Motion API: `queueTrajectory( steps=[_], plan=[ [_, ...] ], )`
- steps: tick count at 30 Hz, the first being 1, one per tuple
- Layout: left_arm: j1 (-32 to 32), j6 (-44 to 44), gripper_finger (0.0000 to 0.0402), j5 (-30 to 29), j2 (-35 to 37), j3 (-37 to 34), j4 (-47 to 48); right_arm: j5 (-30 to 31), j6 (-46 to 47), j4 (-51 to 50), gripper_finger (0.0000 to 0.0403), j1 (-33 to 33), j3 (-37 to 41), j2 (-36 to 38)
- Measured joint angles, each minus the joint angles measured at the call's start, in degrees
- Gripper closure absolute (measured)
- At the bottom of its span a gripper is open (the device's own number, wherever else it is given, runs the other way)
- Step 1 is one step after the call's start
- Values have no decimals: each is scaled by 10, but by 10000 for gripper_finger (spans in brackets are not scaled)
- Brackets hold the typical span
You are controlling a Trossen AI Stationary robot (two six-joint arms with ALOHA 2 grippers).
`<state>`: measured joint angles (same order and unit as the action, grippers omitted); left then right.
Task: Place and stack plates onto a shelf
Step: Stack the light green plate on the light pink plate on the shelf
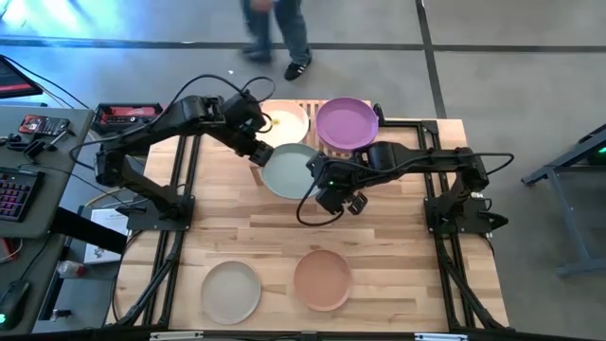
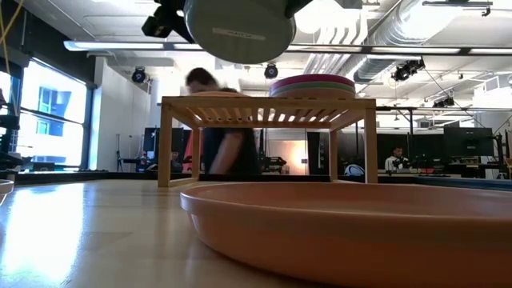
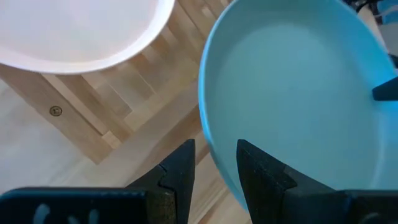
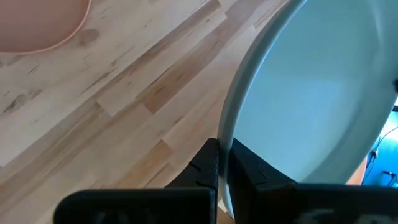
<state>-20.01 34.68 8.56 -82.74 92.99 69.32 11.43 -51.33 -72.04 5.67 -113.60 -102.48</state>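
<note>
Dark jointed arms (black cables)

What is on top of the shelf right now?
On the shelf: a beige plate on its left half and a stack topped by a purple plate on its right. The low view shows a green plate beneath the purple; how many more lie below cannot be told.

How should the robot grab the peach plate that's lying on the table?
Probably by its rim. The peach plate lies flat on the table, so only its raised edge gives the fingers something to pinch. The side facing the right gripper looks easiest, coming from above with one finger inside the rim and one outside, as it now grips the grey-teal plate.
</note>
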Motion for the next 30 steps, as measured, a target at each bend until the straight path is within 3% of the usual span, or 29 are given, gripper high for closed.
queueTrajectory(
  steps=[9,21,30],
  plan=[
    [0,-15,305,-1,-16,0,0,9,2,-2,403,0,0,0],
    [-1,-37,392,-9,-24,0,-5,18,3,-11,403,0,0,0],
    [-1,-46,396,-17,-24,0,-2,42,46,-4,402,1,0,0]
  ],
)
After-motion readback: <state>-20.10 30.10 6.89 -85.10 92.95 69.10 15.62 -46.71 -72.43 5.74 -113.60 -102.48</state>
